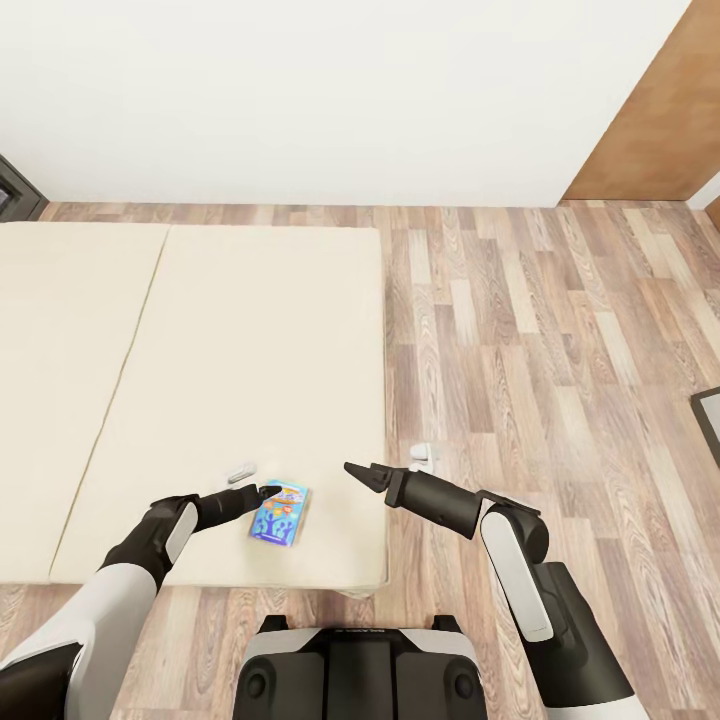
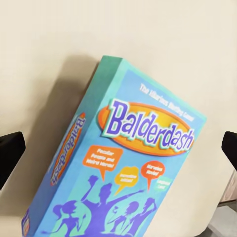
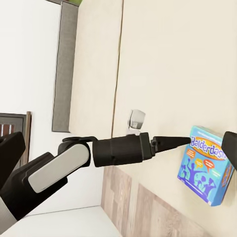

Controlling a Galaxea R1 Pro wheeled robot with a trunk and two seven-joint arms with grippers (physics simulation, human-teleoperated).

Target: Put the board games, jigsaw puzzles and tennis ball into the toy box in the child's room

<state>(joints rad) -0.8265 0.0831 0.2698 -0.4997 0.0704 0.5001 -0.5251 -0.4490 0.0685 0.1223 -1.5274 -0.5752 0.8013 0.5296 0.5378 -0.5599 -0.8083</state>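
Left hand (image 1: 268,491) open over the board game (image 1: 279,512) on bed (image 1: 250,330), right hand (image 1: 352,468) open nearby

The head camera looks steeply down over the bed (image 1: 250,330); both wrist cameras face the same blue board game (image 2: 123,168), the left one closest.

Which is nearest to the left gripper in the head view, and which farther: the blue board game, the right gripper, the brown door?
From the left gripper:
1. The blue board game, on the bed right beside its fingertips.
2. The right gripper, over the bed's right edge.
3. The brown door, far at the upper right.
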